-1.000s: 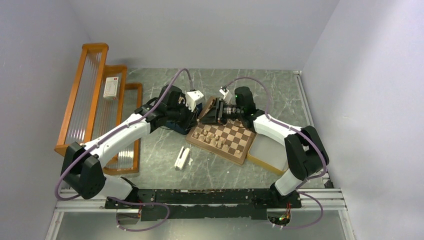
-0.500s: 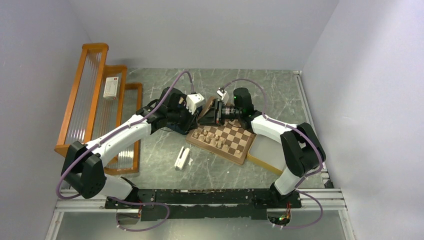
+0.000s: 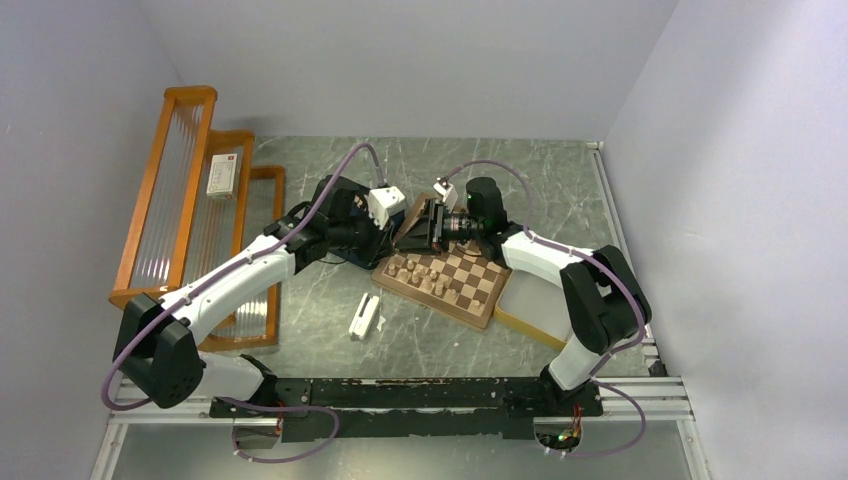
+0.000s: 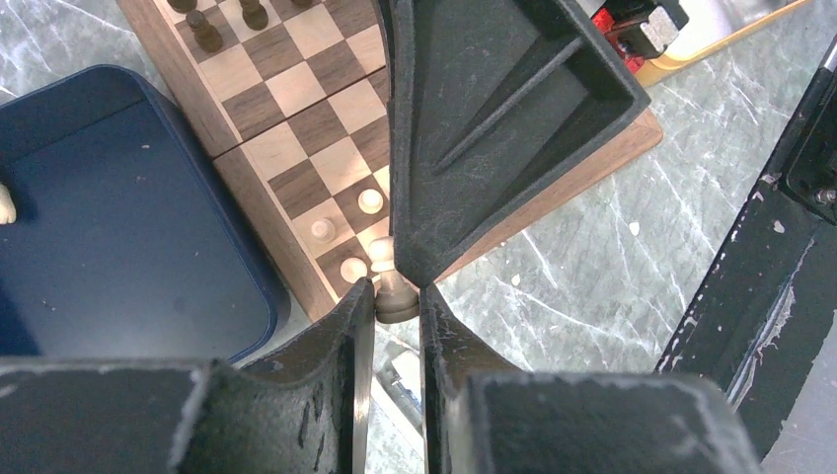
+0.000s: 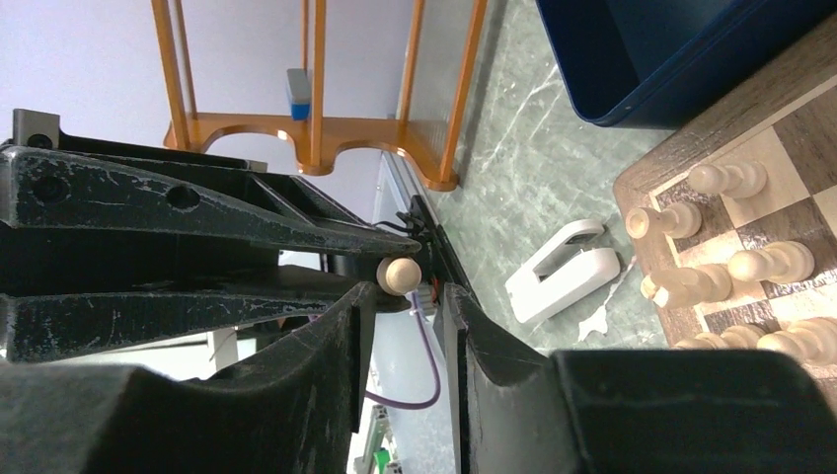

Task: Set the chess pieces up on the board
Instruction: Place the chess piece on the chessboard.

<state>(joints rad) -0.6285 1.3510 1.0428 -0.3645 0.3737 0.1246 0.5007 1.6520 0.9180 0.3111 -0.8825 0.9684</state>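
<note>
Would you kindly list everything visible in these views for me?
chessboard: one, brown checkered, table centre
pale chess pieces: several, tan, board's left part
dark chess pieces: few visible, dark brown, on board
pawn: one, pale, between both grippers
tray: one, dark blue, beside board
second tray: one, pale yellow-rimmed, board's right
clip: one, white, on table
rack: one, orange, table's left
box: one, white, on rack
left gripper: one, black, shut on pawn
right gripper: one, black, at pawn's head

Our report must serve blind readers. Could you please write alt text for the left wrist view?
The left gripper holds a pale chess piece between its fingertips at the rim of the board, and the dark tip of the right gripper reaches the same piece. A dark blue tray lies beside the board on the marbled table.
</note>
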